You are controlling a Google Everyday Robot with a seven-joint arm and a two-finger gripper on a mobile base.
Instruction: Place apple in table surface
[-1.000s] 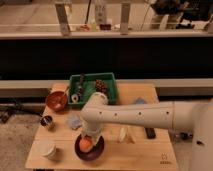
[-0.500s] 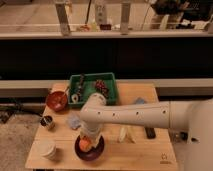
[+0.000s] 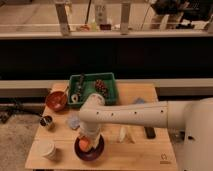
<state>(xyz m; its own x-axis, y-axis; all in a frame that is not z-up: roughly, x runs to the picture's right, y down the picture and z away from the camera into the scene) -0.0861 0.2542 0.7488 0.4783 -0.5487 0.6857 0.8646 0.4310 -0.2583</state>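
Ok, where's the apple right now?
In the camera view's lower left, the apple is on the dark maroon plate, just right of the white cup, with the gripper directly over it.

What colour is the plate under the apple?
The plate is dark maroon in the camera view; the pincer sits over the apple.

The small orange-red apple (image 3: 84,145) shows over a maroon plate (image 3: 98,153) (gripper (image 3: 86,137) right at it), near the front edge of the tan table surface (image 3: 142,154).

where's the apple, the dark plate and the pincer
apple (image 3: 84,145), camera view, its orange front face
dark plate (image 3: 99,151), camera view, the right rim
pincer (image 3: 88,135), camera view, its tip, just above the apple
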